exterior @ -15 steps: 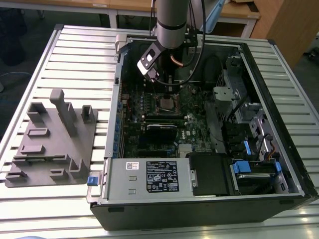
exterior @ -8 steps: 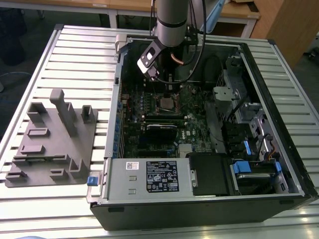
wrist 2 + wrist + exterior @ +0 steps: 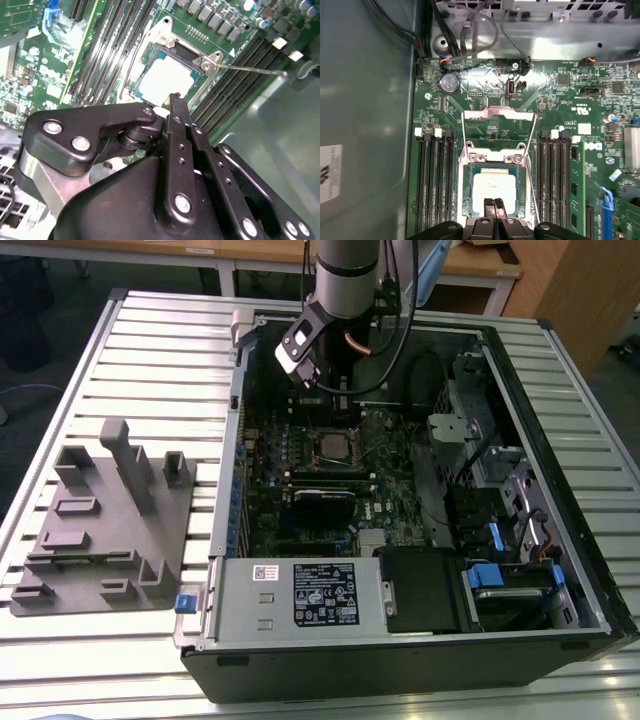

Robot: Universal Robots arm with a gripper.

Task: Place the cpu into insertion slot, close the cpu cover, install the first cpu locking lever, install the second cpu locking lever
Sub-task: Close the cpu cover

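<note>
The cpu [image 3: 494, 186], a flat square chip with a pale silvery top, lies flat in the insertion slot [image 3: 466, 192] on the green board. It also shows in the second wrist view as the cpu [image 3: 165, 80]. The cpu cover [image 3: 497, 114], a thin silvery frame, stands raised at the slot's far edge, and the board shows through its cut-out. My gripper [image 3: 494, 204] hangs just above the chip's near edge, shut, with its black fingers pressed together and nothing between them. A thin locking lever [image 3: 250, 69] sticks out sideways from the slot's corner. In the exterior view my gripper [image 3: 338, 410] sits over the slot [image 3: 330, 445].
Long black memory slots [image 3: 432, 185] flank the socket on both sides. The grey case wall [image 3: 365, 125] rises close beside them and cables [image 3: 470, 30] run along the back. A power supply [image 3: 300, 595] fills the case's near side. A grey fixture [image 3: 100, 520] rests on the slatted table.
</note>
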